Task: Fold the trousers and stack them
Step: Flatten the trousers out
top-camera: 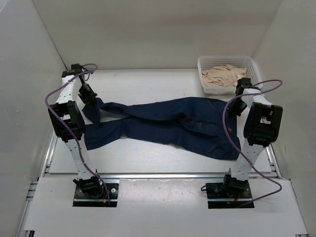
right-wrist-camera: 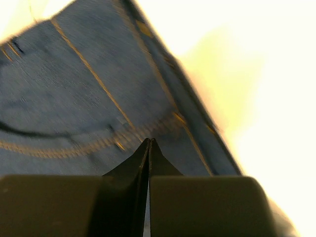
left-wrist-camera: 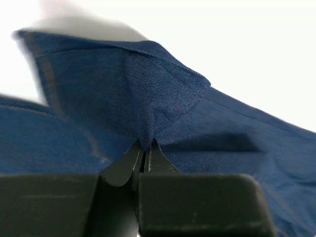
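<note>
While the trousers [top-camera: 168, 121] lie spread sideways across the white table [top-camera: 148, 79], we see them as dark navy denim, long-legged, with the waist end toward the right and both legs running out to the left. The legs overlap near the middle and part toward their ends: one cuff lies nearer the front left, the other reaches back toward the far left. In the right wrist view the cloth shows tan-orange stitching, with straight seams and one curved double seam crossing just beyond our fingertips. That view is blurred and the table beside the cloth is washed out.

Our left gripper [left-wrist-camera: 146, 146] is at the farther leg end, on the left of the table. Its jaws are closed on a pinch of denim, and the cloth rises from the tips in a peaked fold with a cuff edge turned over above it. The rest of that leg lies lower behind the fold.

Our right gripper [right-wrist-camera: 149, 143] is at the far right corner of the waist end, just in front of the white basket [top-camera: 253, 63], which holds a crumpled beige cloth [top-camera: 222, 76]. Its fingers are pressed together with the tips right at the denim by the curved seam. We cannot tell whether any cloth is caught between them. The trousers span nearly the whole stretch between our two arms, and the basket stands apart from them at the far right.
</note>
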Controlling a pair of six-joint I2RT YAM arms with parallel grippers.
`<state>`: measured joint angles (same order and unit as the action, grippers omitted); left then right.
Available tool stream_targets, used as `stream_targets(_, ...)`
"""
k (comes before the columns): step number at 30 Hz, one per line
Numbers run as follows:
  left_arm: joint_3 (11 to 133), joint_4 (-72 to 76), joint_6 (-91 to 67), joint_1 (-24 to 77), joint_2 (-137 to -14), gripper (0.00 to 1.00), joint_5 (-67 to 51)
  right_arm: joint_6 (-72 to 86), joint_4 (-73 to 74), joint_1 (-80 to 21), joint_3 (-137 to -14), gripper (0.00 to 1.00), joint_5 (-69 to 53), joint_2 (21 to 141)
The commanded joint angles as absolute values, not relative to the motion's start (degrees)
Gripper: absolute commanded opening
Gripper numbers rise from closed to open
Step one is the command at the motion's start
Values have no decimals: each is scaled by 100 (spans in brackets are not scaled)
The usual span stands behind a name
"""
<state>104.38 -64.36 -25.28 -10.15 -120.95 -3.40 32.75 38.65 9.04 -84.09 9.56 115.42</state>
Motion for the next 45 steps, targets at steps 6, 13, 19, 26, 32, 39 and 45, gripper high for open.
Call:
stream_targets(6,12513,-7057,-2347,-1099,-11646,10,26,3560,3806,1055,-7648,0,1836,9135)
stream_targets(13,12718,-6355,-2058,-1099,-11548,10,-96,3832,3710,1107,-7024,0,2821,8148)
stream_targets(19,13584,-7046,-1978,-1248,-13083,92,28,2956,3218,1187,-7100,7,1332,8603)
stream_targets(26,12202,-6584,-2030,-1143,-12202,88,-87,2355,3937,1134,-8217,90,-149,10580)
stream_targets(32,10620,-6425,-1916,-651,-10900,76,-35,2303,4069,1134,-8473,87,9,11257)
stream_targets(39,7967,-5845,-2092,-369,-9424,75,-668,2303,3797,1063,-8578,41,-158,11777)
stream_targets(45,7533,-5792,-2109,-151,-9220,76,-606,2881,3797,1063,-8342,0,945,11392)
